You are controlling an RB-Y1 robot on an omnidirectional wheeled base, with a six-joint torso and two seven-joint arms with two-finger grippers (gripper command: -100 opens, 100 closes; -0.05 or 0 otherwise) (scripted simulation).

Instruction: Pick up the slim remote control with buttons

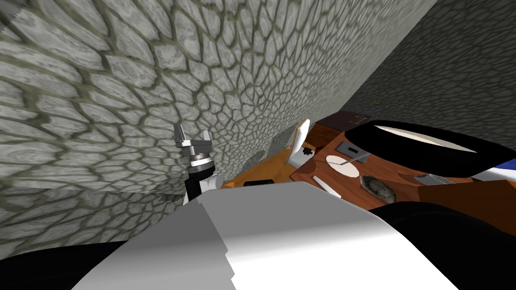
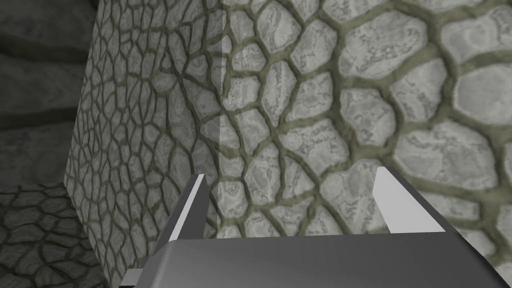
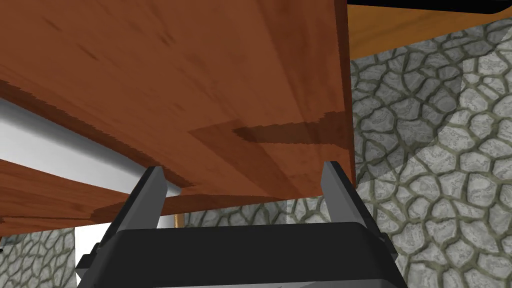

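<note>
Right gripper (image 3: pixel 243 168) wide by brown wood surface (image 3: pixel 200 75) | left gripper (image 1: pixel 193 136) wide, centre-left, at stone wall (image 1: pixel 101 75) | slim white remote (image 1: pixel 326 187) centre-right, on table (image 1: pixel 330 146)

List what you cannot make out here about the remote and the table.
- Remote: head view, a slim white bar may be it; buttons too small to see.
- Table, right side: head view, a large black shape covers it.
- Small black item: head view, too small to name.
- Tabletop things: right wrist view, only part of the brown wood tabletop shows before the open right gripper, with a slim white bar at left.
</note>
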